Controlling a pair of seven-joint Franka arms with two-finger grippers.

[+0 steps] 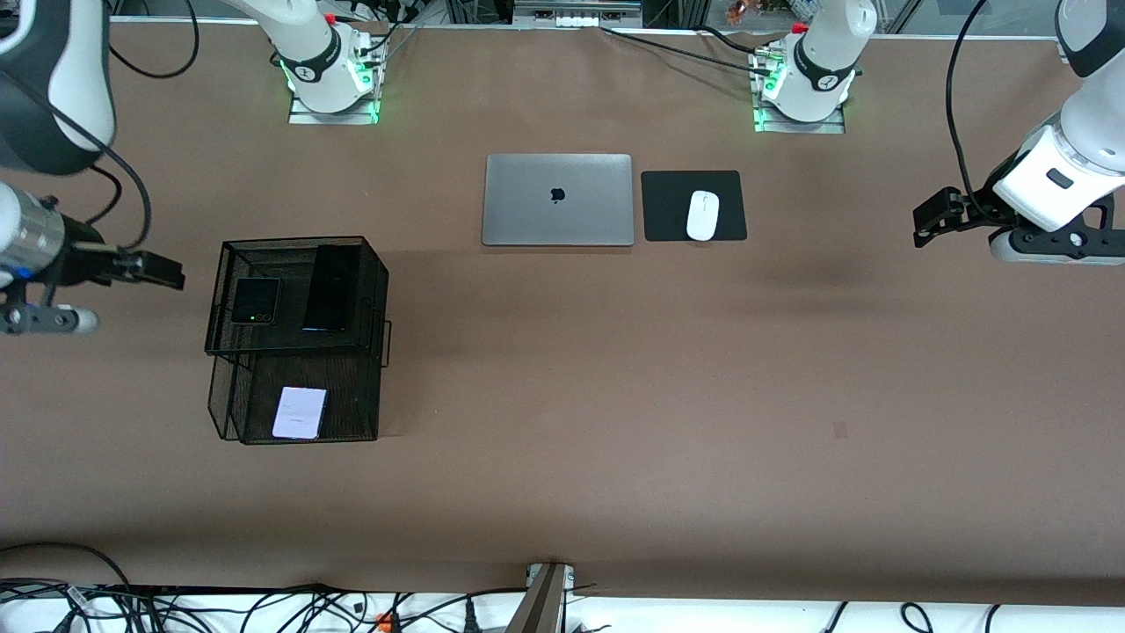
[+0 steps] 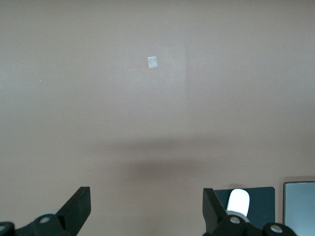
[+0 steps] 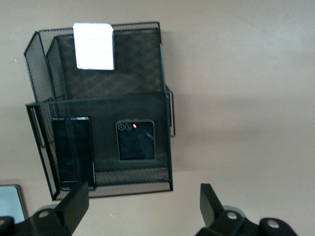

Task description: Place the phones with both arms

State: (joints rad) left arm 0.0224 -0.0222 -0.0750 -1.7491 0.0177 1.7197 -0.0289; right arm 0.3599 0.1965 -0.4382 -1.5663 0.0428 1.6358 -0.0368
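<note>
Brown worktop (image 1: 615, 396) fills your front view, with both arm bases along its twelve o'clock edge. You have a two-level black mesh rack (image 1: 297, 338) sitting toward the right arm's end, at about nine o'clock from the middle of the worktop. On its upper level the black flip phone (image 1: 256, 301) and the long black slab phone (image 1: 331, 287) lie side by side, the slab on the side toward the closed silver laptop (image 1: 558, 200). On the lower level, nearer the front camera, the pale flip phone (image 1: 300, 412) lies flat. Your right end effector (image 1: 163, 270) hangs over bare worktop just beside the rack, on the side away from the laptop, its fingers (image 3: 74, 209) spread wide and holding nothing. Your left end effector (image 1: 932, 220) hangs over bare worktop at the left arm's end, at about three o'clock, released as well, with its fingers (image 2: 78, 206) far apart and empty. Beside the laptop, a white mouse (image 1: 702, 214) rests on a black pad (image 1: 693, 206).
</note>
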